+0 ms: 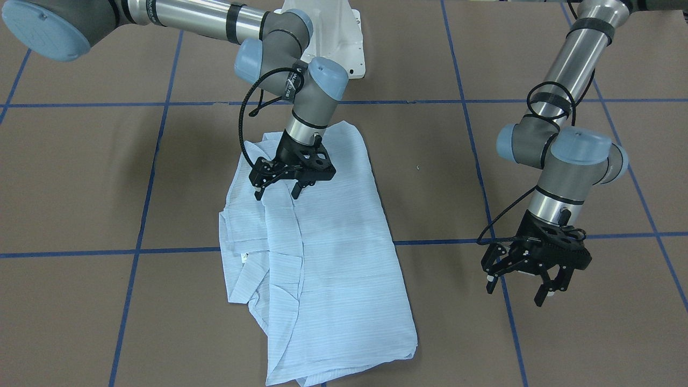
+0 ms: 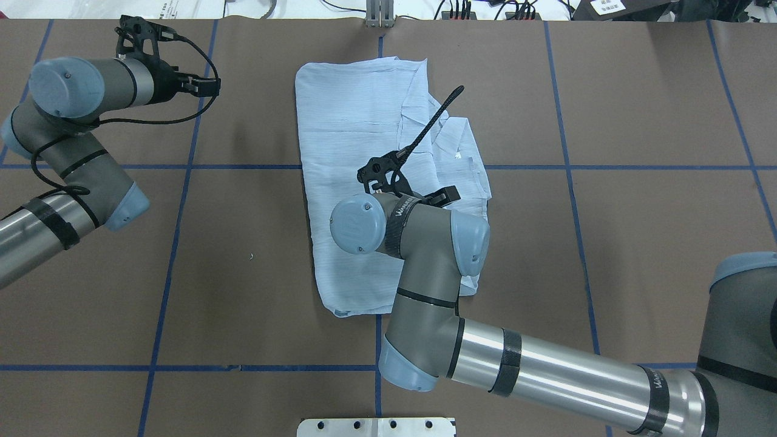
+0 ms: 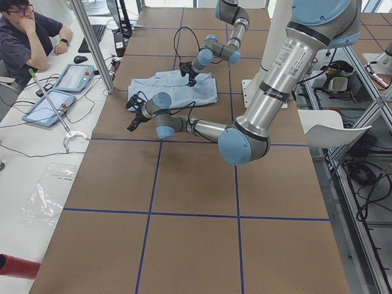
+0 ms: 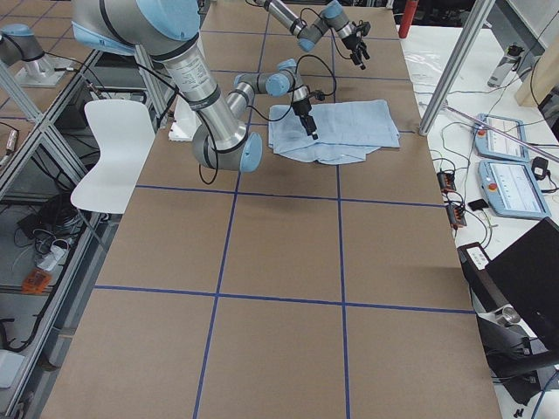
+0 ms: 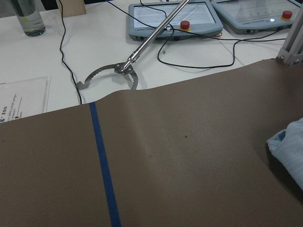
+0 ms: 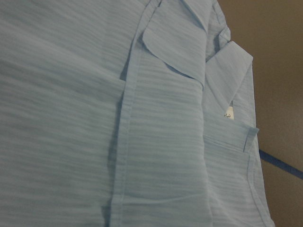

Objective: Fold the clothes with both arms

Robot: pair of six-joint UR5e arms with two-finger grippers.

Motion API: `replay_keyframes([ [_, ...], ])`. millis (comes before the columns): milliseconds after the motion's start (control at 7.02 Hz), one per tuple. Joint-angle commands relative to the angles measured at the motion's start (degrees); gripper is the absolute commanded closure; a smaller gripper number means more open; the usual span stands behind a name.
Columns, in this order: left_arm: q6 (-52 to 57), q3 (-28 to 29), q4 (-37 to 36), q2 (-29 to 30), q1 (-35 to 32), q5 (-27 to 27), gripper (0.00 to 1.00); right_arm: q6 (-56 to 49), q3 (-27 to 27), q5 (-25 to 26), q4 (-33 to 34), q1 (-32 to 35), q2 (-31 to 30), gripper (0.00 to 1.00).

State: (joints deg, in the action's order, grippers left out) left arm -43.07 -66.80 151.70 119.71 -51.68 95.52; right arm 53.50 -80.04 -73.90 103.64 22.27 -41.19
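Observation:
The pale-blue shirt (image 1: 333, 252) lies folded into a long flat shape on the brown table, collar and button placket facing up along one side. My right gripper (image 1: 277, 192) hovers open just above the shirt's end nearest the robot base, with nothing between its fingers. In the right wrist view the shirt (image 6: 142, 118) fills the frame, with the collar (image 6: 227, 61) at the upper right. My left gripper (image 1: 515, 294) hangs open and empty over bare table, well to the side of the shirt (image 2: 352, 121). Only a corner of the shirt (image 5: 289, 142) shows in the left wrist view.
Blue tape lines (image 1: 140, 231) cross the brown table cover. The white pedestal base (image 1: 333, 32) stands behind the shirt. A side table holds control tablets (image 5: 175, 16), a metal grabber tool (image 5: 128, 66) and a bottle (image 5: 26, 16). A person (image 3: 24, 30) sits there.

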Motion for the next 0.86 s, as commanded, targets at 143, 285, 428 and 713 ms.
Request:
replay_keyframes([
  [143, 0.0, 0.0, 0.0, 0.0, 0.0, 0.0, 0.0, -0.2, 1.2, 1.1, 0.6, 0.0, 0.0, 0.0],
  [285, 0.0, 0.0, 0.0, 0.0, 0.1, -0.1, 0.0, -0.5, 1.0, 1.2, 2.4, 0.1, 0.1, 0.0],
  [428, 0.0, 0.0, 0.0, 0.0, 0.2, 0.0, 0.0, -1.6, 0.8, 1.2, 4.4, 1.1, 0.0, 0.0],
  [713, 0.0, 0.0, 0.0, 0.0, 0.2, 0.0, 0.0, -5.3, -3.0, 1.0, 10.8, 4.4, -0.8, 0.0],
])
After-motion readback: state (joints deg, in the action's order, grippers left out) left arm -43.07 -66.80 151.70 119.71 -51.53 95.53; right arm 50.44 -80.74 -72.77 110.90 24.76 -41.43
